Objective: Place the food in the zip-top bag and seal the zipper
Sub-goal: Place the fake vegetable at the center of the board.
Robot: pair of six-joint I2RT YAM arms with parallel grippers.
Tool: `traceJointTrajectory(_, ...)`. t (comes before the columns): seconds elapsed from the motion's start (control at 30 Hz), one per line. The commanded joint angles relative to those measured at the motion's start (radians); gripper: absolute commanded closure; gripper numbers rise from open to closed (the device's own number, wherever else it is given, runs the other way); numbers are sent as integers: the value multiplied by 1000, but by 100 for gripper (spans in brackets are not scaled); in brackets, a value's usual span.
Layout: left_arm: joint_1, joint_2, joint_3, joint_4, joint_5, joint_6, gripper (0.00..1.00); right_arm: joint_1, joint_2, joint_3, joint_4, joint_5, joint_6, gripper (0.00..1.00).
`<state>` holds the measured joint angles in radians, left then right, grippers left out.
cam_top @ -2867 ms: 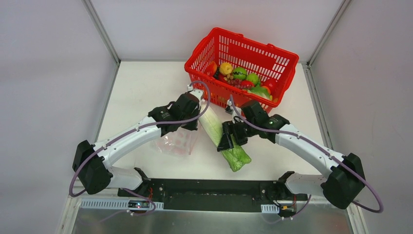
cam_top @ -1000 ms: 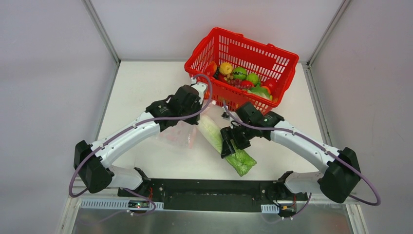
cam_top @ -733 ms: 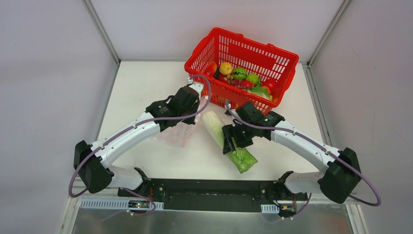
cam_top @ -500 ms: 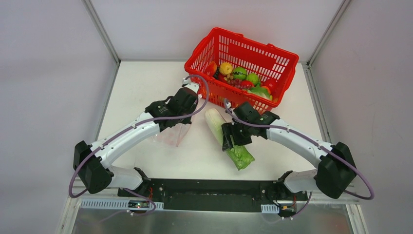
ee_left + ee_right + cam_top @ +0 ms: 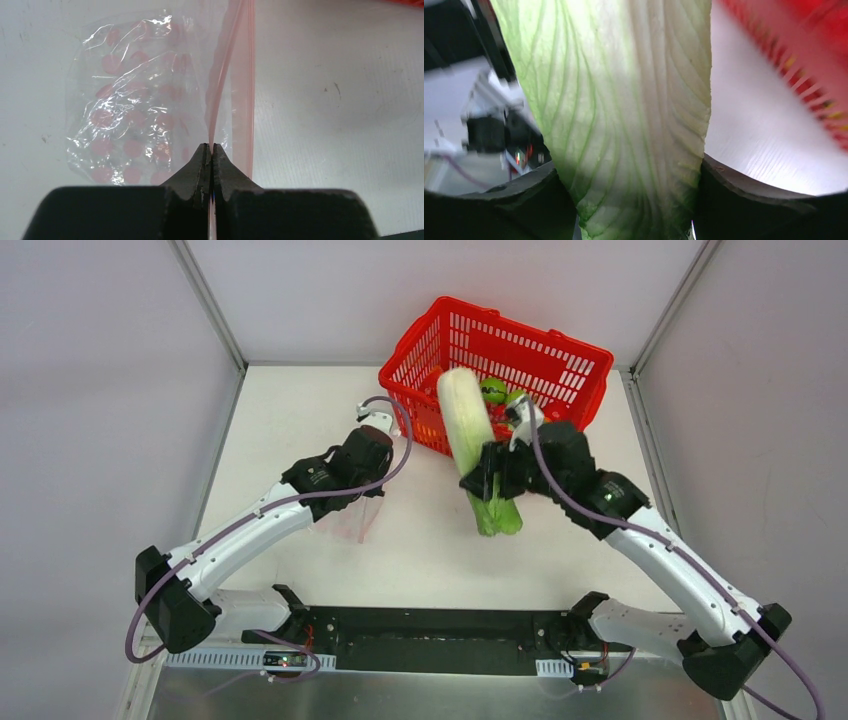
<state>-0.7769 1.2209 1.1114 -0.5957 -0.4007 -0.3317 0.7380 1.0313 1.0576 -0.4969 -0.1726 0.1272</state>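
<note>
Up it comes! The right end effector (image 5: pixel 485 472) grips the cabbage (image 5: pixel 468 430) around its middle and has hoisted it off the counter (image 5: pixel 290 420), pale end high against the red basket (image 5: pixel 560 350). The left end effector (image 5: pixel 210 152), pinched tight on the zipper (image 5: pixel 243 75), has drawn the zip-top bag (image 5: pixel 135 125) leftward.

cabbage (image 5: pixel 468 430): lifted off the worktop (image 5: pixel 300 420), now nearly upright before the red basket (image 5: pixel 560 355), pale end up
right tool (image 5: pixel 492 475): risen with it, nearer the basket
zip-top bag (image 5: pixel 360 522): drawn left, away from the cabbage
left tool (image 5: pixel 210 155): pulled back leftward
</note>
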Motion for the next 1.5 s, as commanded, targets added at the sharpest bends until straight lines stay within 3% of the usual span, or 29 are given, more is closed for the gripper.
traceJointTrajectory(0.0, 9, -20, 2, 51, 28, -19, 100, -98, 108, 199, 119, 155, 20, 100)
traceJointTrajectory(0.13, 10, -42, -1, 36, 28, -27, 100, -135, 220, 315, 104, -112, -48, 100)
traceJointTrajectory(0.2, 14, -66, -24, 41, 26, -23, 100, -133, 233, 278, 124, -259, -37, 100)
traceJointTrajectory(0.3, 33, -84, -42, 12, 7, -22, 100, -104, 233, 184, 100, -351, -32, 100)
traceJointTrajectory(0.43, 56, -131, -85, 9, -56, -39, 100, -8, 225, 22, 44, -365, -19, 100)
traceJointTrajectory(0.57, 90, -175, -138, 84, 9, -55, 100, 31, 278, -94, 30, -274, 33, 98)
traceJointTrajectory(0.8, 93, -116, -137, 115, 169, -55, 100, 58, 467, -80, 13, -147, 78, 87)
traceJointTrajectory(0.93, 93, -91, -150, 130, 246, -53, 100, 61, 542, -46, -9, -120, 73, 77)
traceJointTrajectory(1.0, 93, -81, -164, 138, 278, -60, 100, 68, 561, -29, -30, -91, 80, 62)
traceJointTrajectory(1.2, 93, -72, -213, 178, 354, -94, 100, 76, 490, -38, -7, -67, 103, 29)
traceJointTrajectory(1.27, 93, -59, -220, 195, 391, -101, 100, 78, 446, -47, 28, -74, 126, 23)
traceJointTrajectory(1.33, 93, -43, -219, 203, 399, -112, 100, 78, 409, -65, 70, -60, 150, 5)
traceJointTrajectory(1.47, 93, -19, -219, 220, 459, -135, 100, 79, 393, -58, 35, 6, 172, 0)
